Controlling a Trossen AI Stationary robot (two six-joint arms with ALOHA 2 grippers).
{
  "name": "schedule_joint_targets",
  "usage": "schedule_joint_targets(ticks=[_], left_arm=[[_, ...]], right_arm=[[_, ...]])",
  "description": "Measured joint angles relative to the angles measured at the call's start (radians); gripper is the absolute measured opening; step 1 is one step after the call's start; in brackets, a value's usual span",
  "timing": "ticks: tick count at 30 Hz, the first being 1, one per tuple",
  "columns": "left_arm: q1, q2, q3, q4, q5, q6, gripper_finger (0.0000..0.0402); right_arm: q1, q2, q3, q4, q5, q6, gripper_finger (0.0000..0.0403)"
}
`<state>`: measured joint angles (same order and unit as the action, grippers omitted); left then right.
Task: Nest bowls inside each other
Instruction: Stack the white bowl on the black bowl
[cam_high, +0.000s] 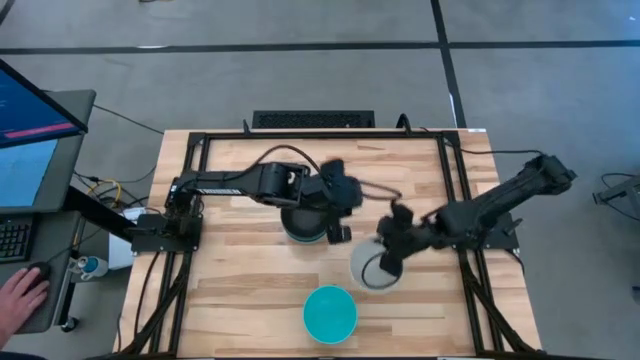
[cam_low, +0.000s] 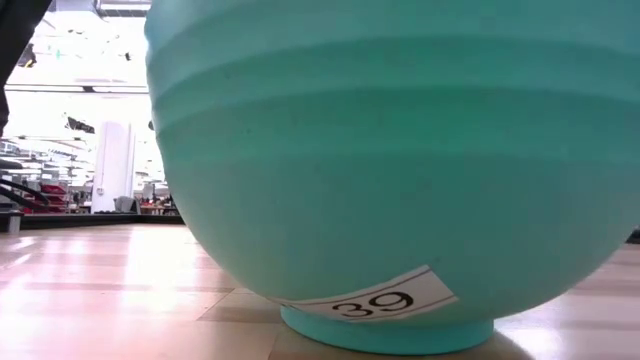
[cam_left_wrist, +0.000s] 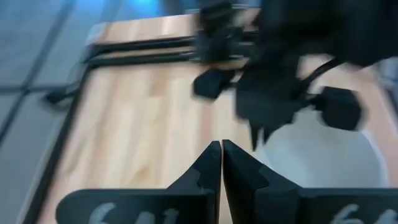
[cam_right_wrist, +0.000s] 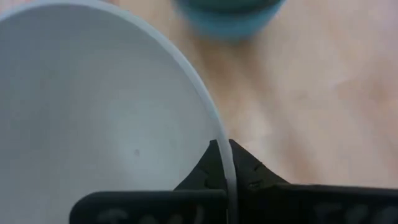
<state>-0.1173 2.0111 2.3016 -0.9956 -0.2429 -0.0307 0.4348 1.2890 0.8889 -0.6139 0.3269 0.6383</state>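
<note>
Now right end effector (cam_right_wrist: 222, 163) pinches the white bowl's (cam_right_wrist: 93, 112) rim.

Robot lab: framed wooden table (cam_high: 250, 290), monitor (cam_high: 30, 120).

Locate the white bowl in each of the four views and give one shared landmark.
High view: white bowl right of centre, right claw on its rim.
Low view: not in it; the teal bowl fills the picture.
Left wrist view: lower right, beyond the shut left claw.
Right wrist view: fills the left, rim pinched.
Shared landmark: the right claw.
</note>
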Motion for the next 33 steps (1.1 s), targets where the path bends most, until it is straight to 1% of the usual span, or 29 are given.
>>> schedule_joint_targets(ticks=[1, 3, 6, 11, 14, 16, 21, 26, 28, 30, 33], left_arm=[[0.007, -0.011, 0.0, -0.012, -0.03, -0.022, 0.0006], [0.019, -0.032, 0.0, -0.04, -0.05, -0.036, 0.0006], [0.029, -0.062, 0.0, -0.085, -0.051, -0.046, 0.0006], [0.027, -0.108, 0.0, -0.225, -0.03, -0.076, 0.0006], [0.028, -0.139, 0.0, -0.233, -0.023, -0.067, 0.0006], [0.028, -0.164, 0.0, -0.233, -0.023, -0.061, 0.0006], [0.032, -0.228, 0.0, -0.255, -0.024, -0.068, 0.0006], [0.032, -0.306, 0.0, -0.275, -0.076, -0.103, 0.0006], [0.032, -0.334, -0.042, -0.265, -0.089, -0.106, 0.0006], [0.032, -0.365, -0.124, -0.198, -0.087, -0.103, 0.0006], [0.038, -0.438, -0.325, -0.006, -0.056, -0.059, 0.0006]], right_arm=[[-0.018, -0.022, 0.018, -0.028, 0.02, -0.019, 0.0006], [-0.056, -0.049, 0.051, -0.029, 0.027, -0.072, 0.0006], [-0.113, -0.084, 0.084, -0.034, 0.025, -0.155, 0.0005], [-0.198, -0.113, 0.126, -0.036, 0.02, -0.273, 0.0005], [-0.238, -0.113, 0.139, -0.052, 0.012, -0.329, 0.0006], [-0.264, -0.11, 0.142, -0.05, -0.01, -0.358, 0.0006], [-0.32, -0.104, 0.142, -0.05, -0.121, -0.379, 0.0005], [-0.342, -0.104, 0.142, -0.015, -0.127, -0.429, 0.0007], [-0.352, -0.104, 0.142, 0.018, -0.142, -0.455, 0.0007], [-0.364, -0.104, 0.142, 0.057, -0.17, -0.473, 0.0007], [-0.38, -0.104, 0.142, 0.1, -0.2, -0.489, 0.0007]])
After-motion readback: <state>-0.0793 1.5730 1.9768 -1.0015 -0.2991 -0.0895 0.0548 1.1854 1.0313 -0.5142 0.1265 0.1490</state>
